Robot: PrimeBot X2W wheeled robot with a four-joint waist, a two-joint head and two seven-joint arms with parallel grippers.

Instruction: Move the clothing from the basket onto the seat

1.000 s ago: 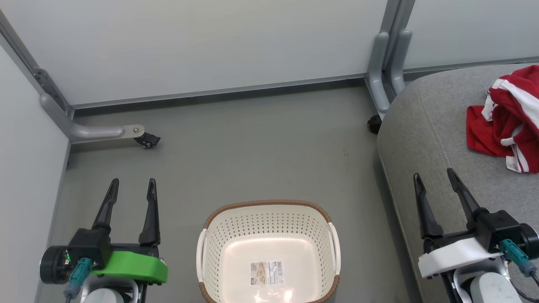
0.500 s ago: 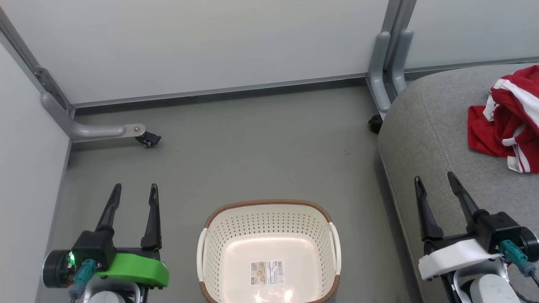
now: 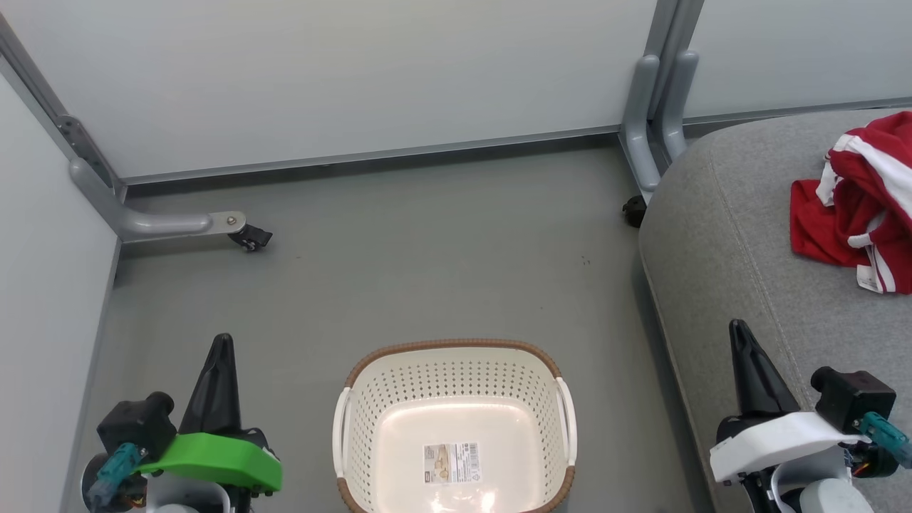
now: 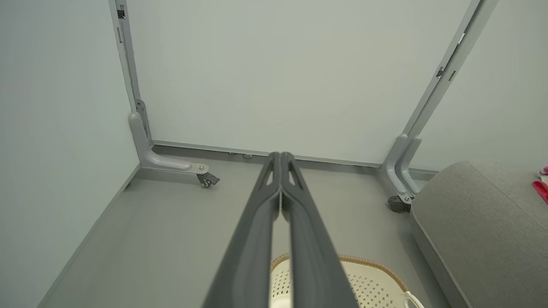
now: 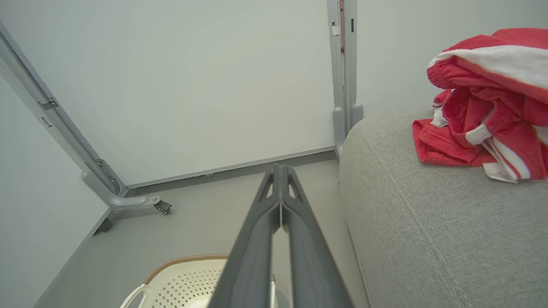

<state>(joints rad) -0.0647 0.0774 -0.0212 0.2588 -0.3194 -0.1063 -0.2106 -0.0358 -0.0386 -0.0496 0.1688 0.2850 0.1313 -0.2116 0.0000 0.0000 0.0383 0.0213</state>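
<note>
The cream perforated basket (image 3: 453,427) with a brown rim stands on the floor at the bottom centre, holding no garment, only a barcode label. Red clothing (image 3: 858,203) with white stripes lies bunched on the grey seat (image 3: 727,235) at the right, also clear in the right wrist view as clothing (image 5: 483,107) on the seat (image 5: 419,222). My left gripper (image 3: 222,340) is shut over the floor, left of the basket, with nothing in it. My right gripper (image 3: 738,328) is shut over the seat's near edge, empty, well short of the clothing. Both wrist views show fingers pressed together.
Pale partition panels close off the back and left. A grey panel foot with a castor (image 3: 246,236) juts onto the floor at the left, and another post foot (image 3: 645,135) stands by the seat's far corner. Grey floor (image 3: 427,271) lies open beyond the basket.
Both grippers have gone from open to shut and have rolled about their wrists, so each now shows as one dark pointed blade. Basket, clothing and seat have not moved.
</note>
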